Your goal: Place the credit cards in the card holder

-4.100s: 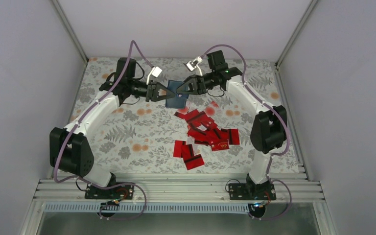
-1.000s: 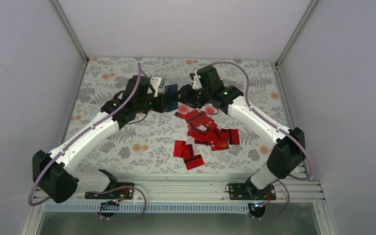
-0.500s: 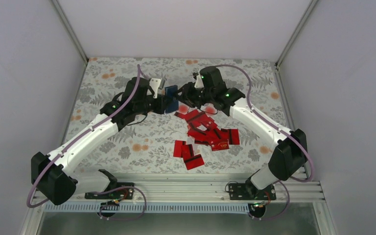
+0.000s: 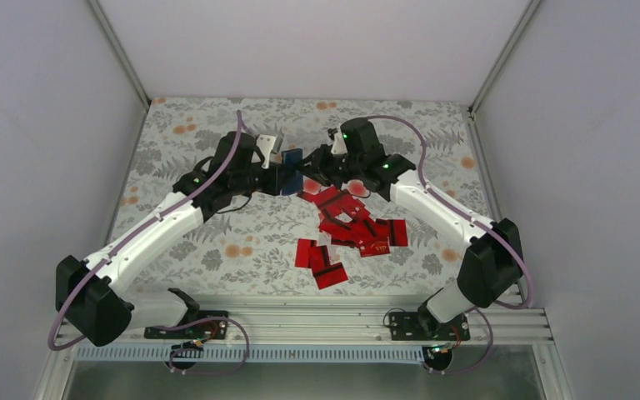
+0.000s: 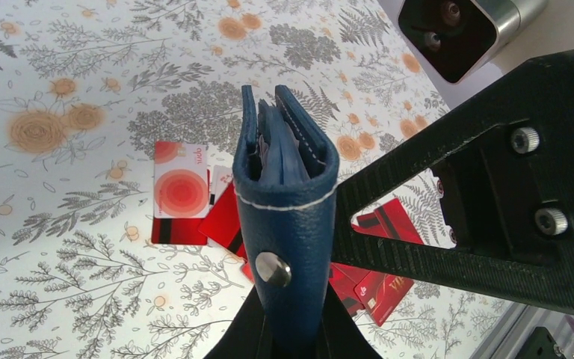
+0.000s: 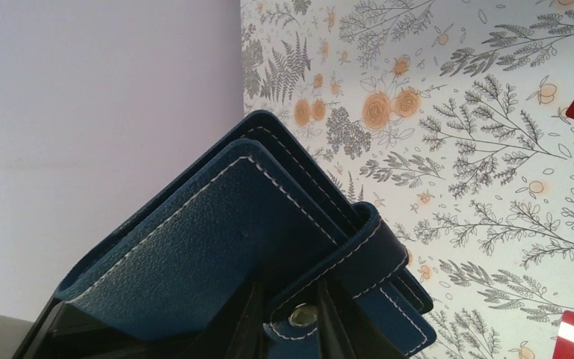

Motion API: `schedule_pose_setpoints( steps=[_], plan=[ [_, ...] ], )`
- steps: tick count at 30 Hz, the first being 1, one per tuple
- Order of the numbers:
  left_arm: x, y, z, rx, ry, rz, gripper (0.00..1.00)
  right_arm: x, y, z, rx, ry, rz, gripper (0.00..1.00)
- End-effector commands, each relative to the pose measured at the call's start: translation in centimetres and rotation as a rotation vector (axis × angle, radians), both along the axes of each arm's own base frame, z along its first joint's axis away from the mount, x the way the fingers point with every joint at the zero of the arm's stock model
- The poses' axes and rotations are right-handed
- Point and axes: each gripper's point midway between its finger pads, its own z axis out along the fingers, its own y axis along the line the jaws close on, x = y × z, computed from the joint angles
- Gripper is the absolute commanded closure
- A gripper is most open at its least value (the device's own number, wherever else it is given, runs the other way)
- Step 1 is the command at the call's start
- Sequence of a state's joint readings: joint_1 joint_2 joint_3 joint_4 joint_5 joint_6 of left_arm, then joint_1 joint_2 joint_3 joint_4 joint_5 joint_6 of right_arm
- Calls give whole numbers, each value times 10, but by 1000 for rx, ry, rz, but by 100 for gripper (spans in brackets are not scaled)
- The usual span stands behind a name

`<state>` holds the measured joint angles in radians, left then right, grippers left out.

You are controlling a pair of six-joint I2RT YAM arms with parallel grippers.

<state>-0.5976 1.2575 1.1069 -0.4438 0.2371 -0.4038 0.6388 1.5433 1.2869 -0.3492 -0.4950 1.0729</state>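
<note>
- The left gripper [image 5: 290, 340] has its jaws drawn in to a narrow gap and clamped on the lower end of the card holder [image 5: 288, 217], one black finger on each face.
- The holder stands on edge up out of those jaws. Its navy leaves gape slightly at the far end, and a metal snap stud [image 5: 273, 268] shows just above the fingers.
- The right gripper [image 6: 290, 333] meets the holder from the opposite side. Its jaws are also nearly together, with the stitched strap [image 6: 359, 254] and its snap running down between the two fingers.
- The holder's front leaf lies across one right finger and hides the pad, so how firmly that side is pinched cannot be told.
- In the top view the holder [image 4: 291, 158] hangs between the two sets of jaws, lifted off the floral tablecloth [image 4: 217, 225], and the grippers point at each other across it.
- The credit cards [image 4: 352, 227] lie in a loose overlapping heap on the cloth, below the jaws and on their near side, mostly towards the right arm.
- One card with a red circle on a white patch [image 5: 181, 193] lies flat just to the left of the left jaws in the left wrist view, apart from the holder.
- No card is between either pair of jaws.
</note>
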Motion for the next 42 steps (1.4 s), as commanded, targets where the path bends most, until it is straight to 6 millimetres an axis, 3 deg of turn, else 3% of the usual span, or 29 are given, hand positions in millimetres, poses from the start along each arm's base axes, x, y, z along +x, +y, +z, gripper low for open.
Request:
schedule_pose_setpoints(
  steps=[1,9,17,28,31,35,38,42],
  plan=[
    [-7,-30,63,-169,-166,-142,97,-6,1,-24,-57,49,27,83],
    [4,-28,65,-139,-170,-95,98,-6,0,-29,-100,48,54,95],
    [9,-27,69,-136,-177,-77,98,3,-14,-34,-202,-11,49,96],
    [6,-18,58,-79,-164,-63,98,25,-79,-69,-435,-110,31,96],
    [4,-19,54,-76,-150,-73,98,25,-80,-68,-416,-158,99,83],
    [-2,-24,39,-64,-107,-127,98,26,-80,-41,-379,-276,165,60],
    [-11,-26,28,-84,-71,-211,98,26,-86,-32,-351,-305,194,54],
    [-14,-12,-2,-144,39,-261,98,21,-91,-36,-315,-278,220,52]
  ],
)
